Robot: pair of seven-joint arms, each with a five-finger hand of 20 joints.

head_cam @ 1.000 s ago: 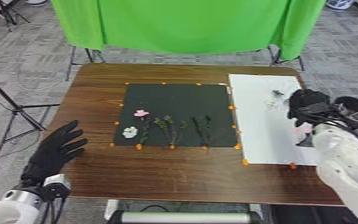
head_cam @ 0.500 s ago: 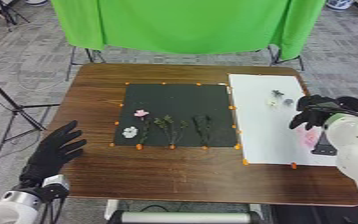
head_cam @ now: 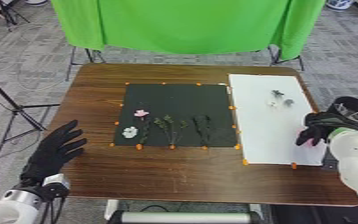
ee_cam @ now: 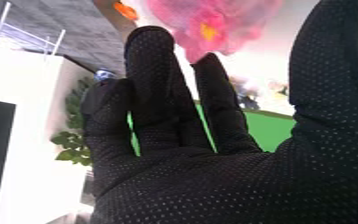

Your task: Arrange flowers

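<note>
In the head view my right hand [head_cam: 321,126] is over the right edge of the white sheet [head_cam: 262,137], above pink flowers that it mostly covers. In the right wrist view a pink flower [ee_cam: 213,25] with a yellow centre lies beyond the fingertips of my right hand [ee_cam: 220,180]; fingers and thumb are apart, holding nothing. Small grey flowers [head_cam: 278,93] and a pale one [head_cam: 271,104] lie farther up the sheet. The black sheet [head_cam: 171,95] bears a pink flower [head_cam: 141,113], a white flower [head_cam: 129,132] and green stems [head_cam: 165,122]. My left hand [head_cam: 49,155] is held open at the table's left.
Orange tabs [head_cam: 232,107] line both sheets on the brown table [head_cam: 158,175]. A dark round container [head_cam: 353,107] stands beyond the table's right edge, close to my right hand. A green cloth [head_cam: 189,25] hangs behind the table.
My right hand has moved toward the robot and now covers most of the pink flowers, while the small flowers farther up the sheet are still in sight. The left hand has stayed still.
</note>
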